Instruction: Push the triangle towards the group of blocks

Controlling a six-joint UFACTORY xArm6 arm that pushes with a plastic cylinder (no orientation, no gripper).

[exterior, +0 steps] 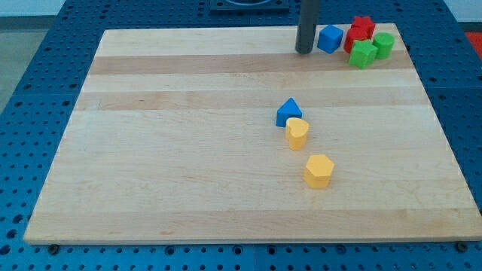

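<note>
A blue triangle block point(288, 111) lies a little right of the board's middle. A yellow block point(297, 132) touches its lower right side. A yellow hexagon block point(318, 170) lies further down. At the view's top right is a group: a blue cube point(330, 38), a red block point(362, 27), another red block point(352, 39) partly hidden behind, a green block point(363, 54) and a green block point(384, 44). My tip point(303, 51) stands just left of the blue cube, well above the triangle in the view.
The wooden board point(188, 150) lies on a blue perforated table point(30, 90). The group sits close to the board's top right corner and edge.
</note>
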